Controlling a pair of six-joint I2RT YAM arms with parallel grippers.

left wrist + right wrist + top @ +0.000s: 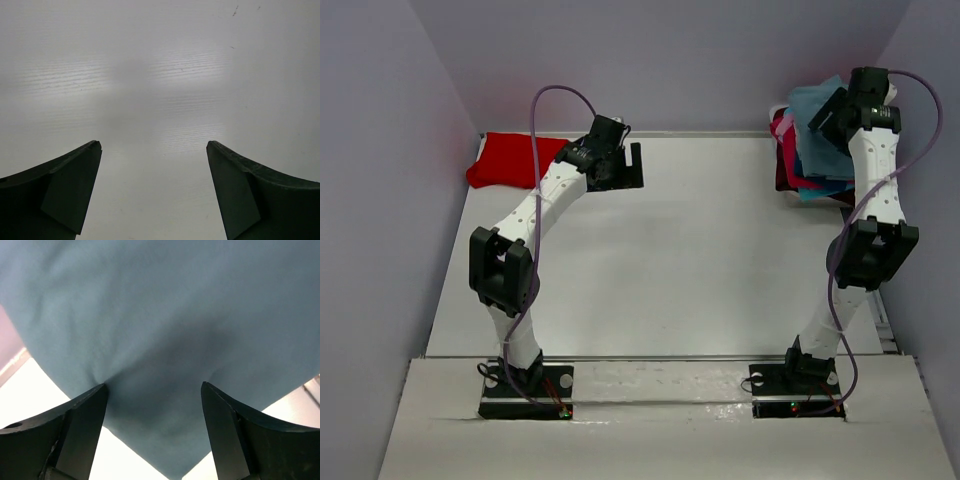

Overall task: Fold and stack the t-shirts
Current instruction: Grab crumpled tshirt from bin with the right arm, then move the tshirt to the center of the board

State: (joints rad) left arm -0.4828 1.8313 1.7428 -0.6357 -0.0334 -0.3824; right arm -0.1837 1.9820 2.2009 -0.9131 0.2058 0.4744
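Observation:
A folded red t-shirt [510,160] lies at the table's far left corner. My left gripper [625,165] hovers just right of it, open over the bare white table [160,75], nothing between its fingers [75,185]. At the far right, a pile of t-shirts [788,150] shows pink, maroon and teal edges, with a dusty grey-blue t-shirt [810,100] on top. My right gripper [828,118] is at this pile. In the right wrist view its jaws stand wide apart, the fingertips pressing into the grey-blue t-shirt [160,315], and a corner of the cloth hangs down between them.
Grey walls close in at the left, back and right of the table [700,250]. The shirt pile sits against the back right corner. A metal rail [660,357] runs along the near edge in front of both arm bases.

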